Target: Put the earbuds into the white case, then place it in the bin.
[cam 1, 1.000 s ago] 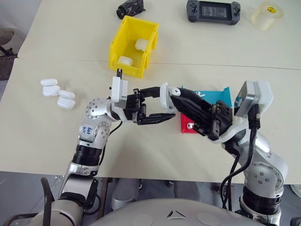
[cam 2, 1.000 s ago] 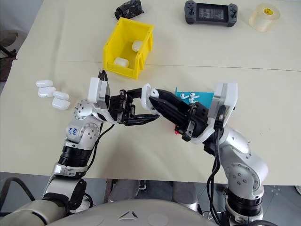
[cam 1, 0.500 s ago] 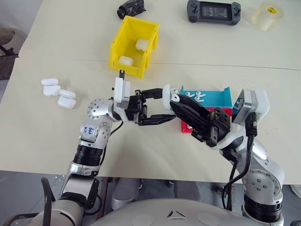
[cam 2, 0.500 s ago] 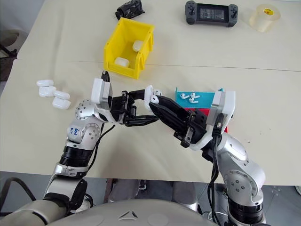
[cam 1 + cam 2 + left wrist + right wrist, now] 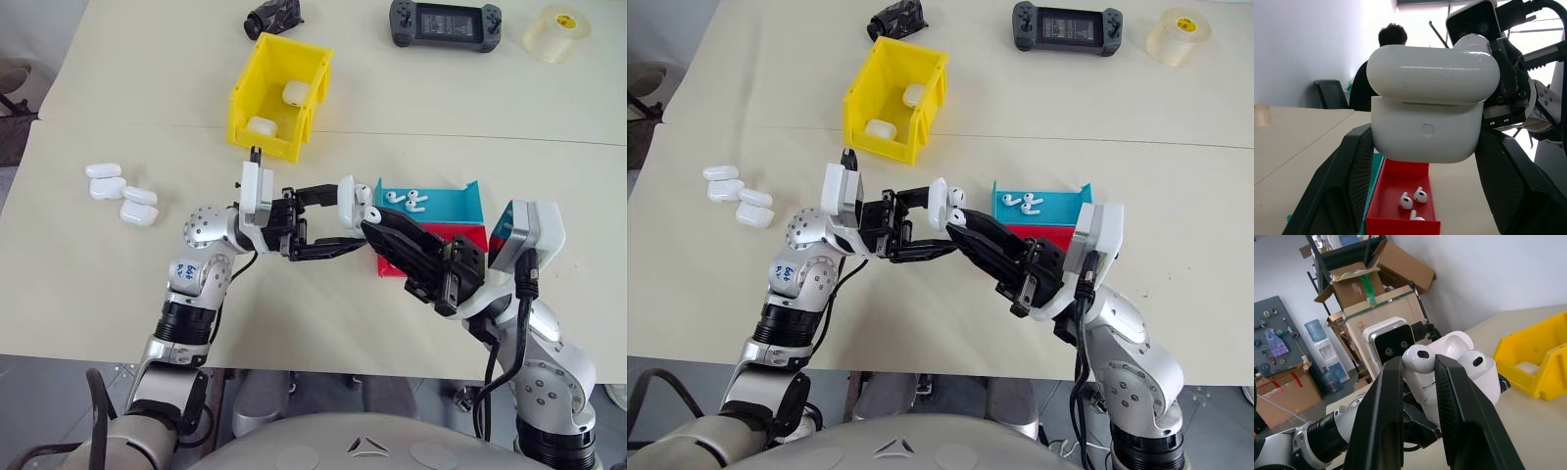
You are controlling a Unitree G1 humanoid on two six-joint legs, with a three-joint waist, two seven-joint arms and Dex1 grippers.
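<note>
My left gripper [image 5: 349, 217] is shut on the white case [image 5: 345, 199], held above the table's middle with its lid raised [image 5: 1430, 132]. One earbud [image 5: 1472, 361] sits in the case's mouth. My right gripper [image 5: 958, 225] is shut on a second earbud [image 5: 1418, 357], its tip right beside the open case. The yellow bin [image 5: 245, 93] stands behind them on the table, with two white cases inside.
A blue tray [image 5: 460, 204] with loose earbuds [image 5: 407, 199] and a red tray [image 5: 1400, 215] with more earbuds lie under the right arm. Several white cases [image 5: 118, 193] lie at the left. A game console [image 5: 444, 22], tape roll [image 5: 556, 31] and black object [image 5: 272, 17] sit far back.
My right arm has dipped and drawn back slightly, uncovering the blue tray; its earbud stays at the case's mouth. The left gripper with the case has moved slightly to the right.
</note>
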